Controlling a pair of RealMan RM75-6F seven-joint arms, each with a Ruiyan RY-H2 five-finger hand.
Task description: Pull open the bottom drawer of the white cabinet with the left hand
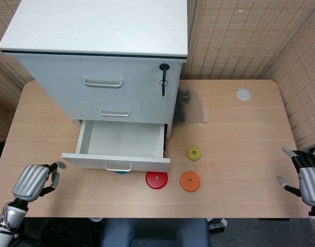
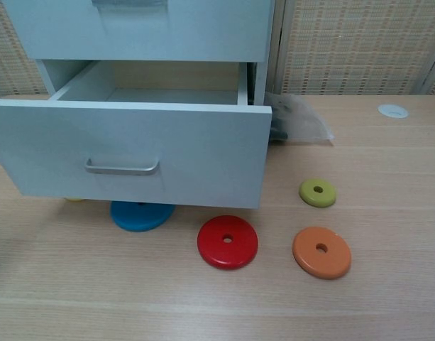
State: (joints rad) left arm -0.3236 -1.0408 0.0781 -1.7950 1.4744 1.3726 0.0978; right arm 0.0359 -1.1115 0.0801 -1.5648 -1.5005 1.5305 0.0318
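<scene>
The white cabinet stands at the back left of the table. Its bottom drawer is pulled out and shows an empty inside; the drawer front carries a metal handle with nothing on it. My left hand hangs off to the left of the drawer near the table's front edge, apart from the handle, holding nothing with its fingers loosely apart. My right hand is at the far right edge, fingers spread and empty. Neither hand appears in the chest view.
A blue disc lies partly under the drawer front. A red disc, an orange disc and a green disc lie right of it. A plastic bag sits beside the cabinet, a white cap further right. A key hangs in the lock.
</scene>
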